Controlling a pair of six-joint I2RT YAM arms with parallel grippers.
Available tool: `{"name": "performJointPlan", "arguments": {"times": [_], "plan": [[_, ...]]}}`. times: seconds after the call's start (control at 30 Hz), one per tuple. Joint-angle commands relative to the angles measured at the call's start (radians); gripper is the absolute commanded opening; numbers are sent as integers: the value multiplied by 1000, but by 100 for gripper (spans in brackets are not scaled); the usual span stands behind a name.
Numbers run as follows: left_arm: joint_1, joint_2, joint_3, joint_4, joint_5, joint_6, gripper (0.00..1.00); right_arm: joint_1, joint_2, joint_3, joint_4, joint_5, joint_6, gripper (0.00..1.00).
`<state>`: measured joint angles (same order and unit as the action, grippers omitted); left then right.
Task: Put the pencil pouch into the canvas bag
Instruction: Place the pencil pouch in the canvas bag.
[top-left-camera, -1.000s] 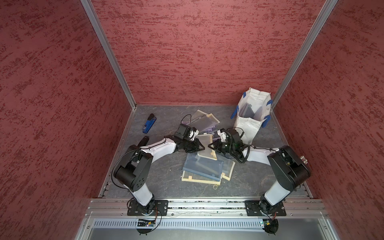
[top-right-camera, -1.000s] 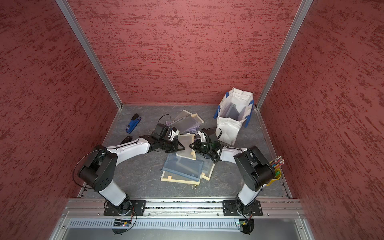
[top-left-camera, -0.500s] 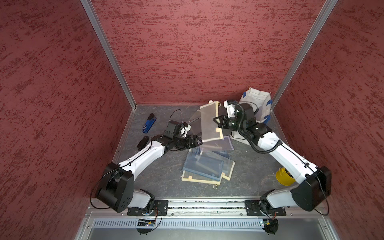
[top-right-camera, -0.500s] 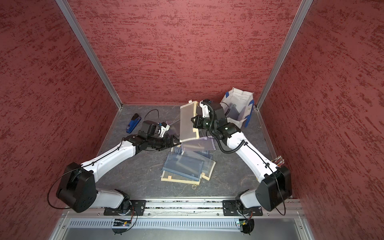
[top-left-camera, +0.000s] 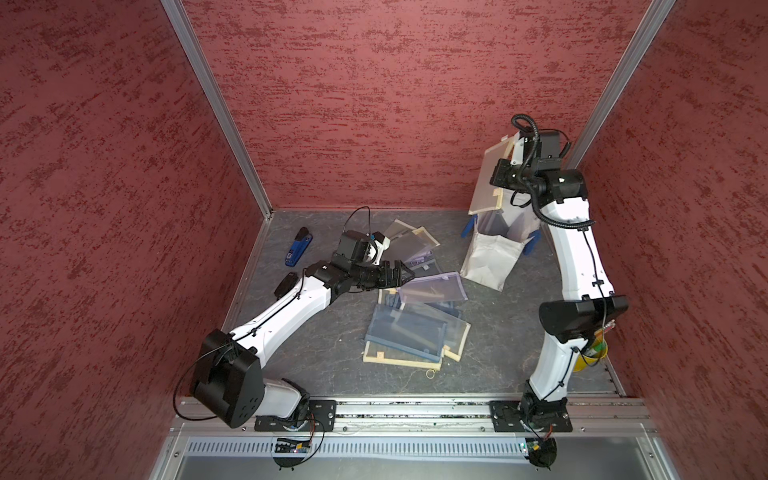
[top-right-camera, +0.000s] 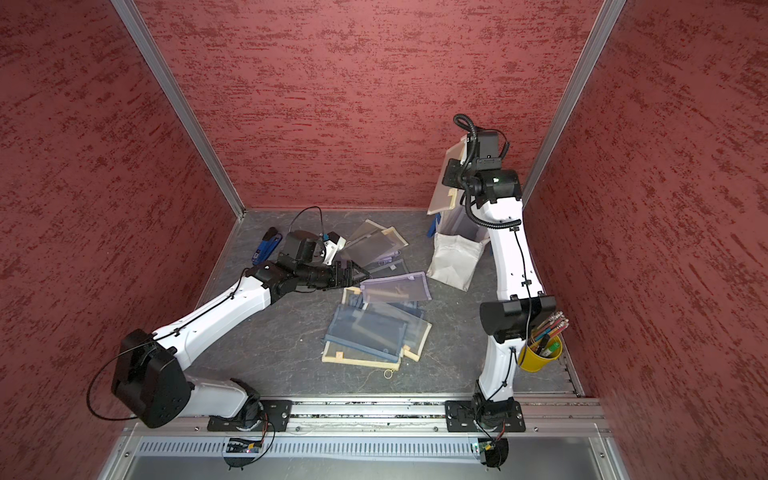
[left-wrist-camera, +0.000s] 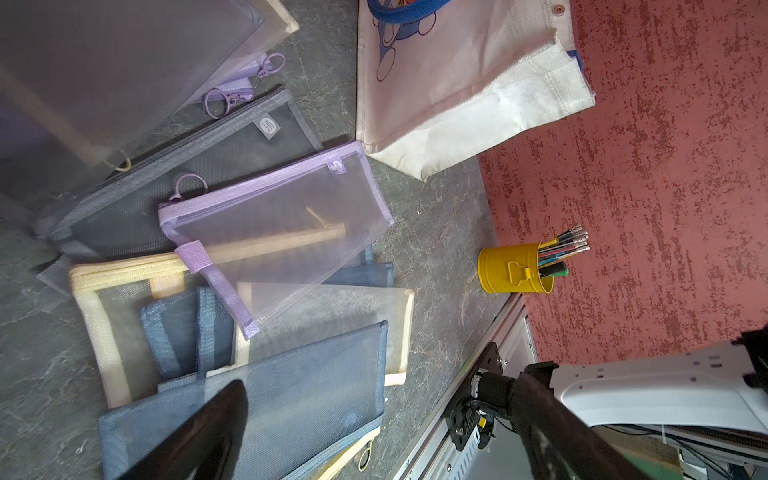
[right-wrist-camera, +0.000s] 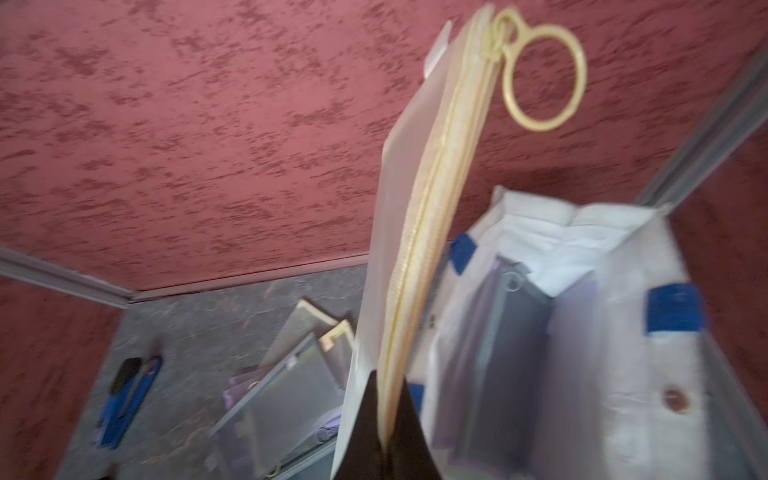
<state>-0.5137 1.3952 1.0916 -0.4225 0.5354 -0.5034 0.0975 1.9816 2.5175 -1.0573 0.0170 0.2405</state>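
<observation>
The pencil pouch (top-left-camera: 487, 179), a pale mesh one with cream trim and a yellow ring pull (right-wrist-camera: 544, 75), hangs edge-on above the canvas bag's open top. My right gripper (top-left-camera: 502, 174) is shut on the pouch's zipper edge (right-wrist-camera: 415, 257). The canvas bag (top-left-camera: 490, 262), off-white with blue handles, stands at the back right in both top views (top-right-camera: 453, 262). Grey and purple pouches stand inside it (right-wrist-camera: 511, 332). My left gripper (top-left-camera: 405, 272) is open and empty, well above the table beside a purple pouch (left-wrist-camera: 282, 224).
A loose pile of blue, cream and purple mesh pouches (top-left-camera: 415, 328) lies mid-table, with more (top-left-camera: 409, 243) behind the left gripper. A blue stapler (top-left-camera: 297, 247) lies at the back left. A yellow cup of pencils (top-right-camera: 540, 353) stands by the right arm's elbow. Red walls close in on three sides.
The right arm lifted the pouch from mid-table up and back to above the bag. The left gripper let go of it, opened wide and drew back slightly.
</observation>
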Motion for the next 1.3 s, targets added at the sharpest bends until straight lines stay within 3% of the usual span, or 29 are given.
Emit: {"name": "performJointPlan", "arguments": {"times": [0.0,0.4,0.83,1.1,1.27], "plan": [[-11,10,27,-12,-18,17,99,-49,54,84,-187,92,-102,0],[-25,56,67,-8,-20,17,99,-115,89,-172,-77,154,-197,0],[-26,67,72,-7,-33,20,100,-117,134,-320,10,119,-146,0],[-19,49,61,-38,-36,34,99,-116,46,-334,35,137,-130,48],[3,25,34,-99,-40,64,99,-108,-61,-301,-27,179,-133,62]]}}
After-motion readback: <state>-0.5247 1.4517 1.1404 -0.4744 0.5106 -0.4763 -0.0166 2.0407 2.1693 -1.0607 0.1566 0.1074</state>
